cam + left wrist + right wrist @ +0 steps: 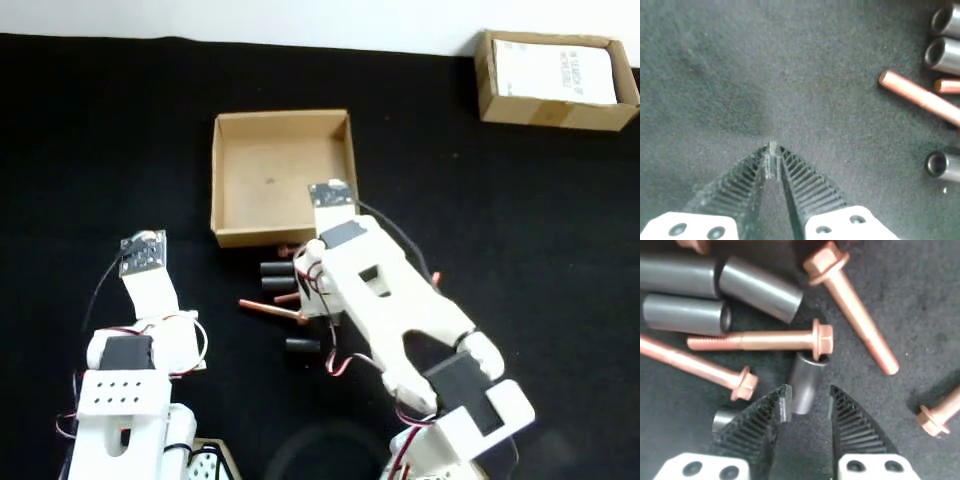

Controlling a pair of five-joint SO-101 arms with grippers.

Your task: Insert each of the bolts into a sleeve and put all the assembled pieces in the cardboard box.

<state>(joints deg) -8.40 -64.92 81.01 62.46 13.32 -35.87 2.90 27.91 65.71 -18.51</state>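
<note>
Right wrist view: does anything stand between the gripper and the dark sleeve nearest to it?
Nothing visible. The sleeve lies between the fingers of the open right gripper; the head of a bolt lies at its far end.

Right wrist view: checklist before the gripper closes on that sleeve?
1. Right gripper open: ok.
2. Sleeve between its jaws: ok.
3. Sleeve clear of neighbours: not ok, a bolt head lies at its far end.
4. Sleeve bore empty: cannot tell.
5. Left gripper shut, apart from the parts: ok.
6. Cardboard box has room: ok.
</note>
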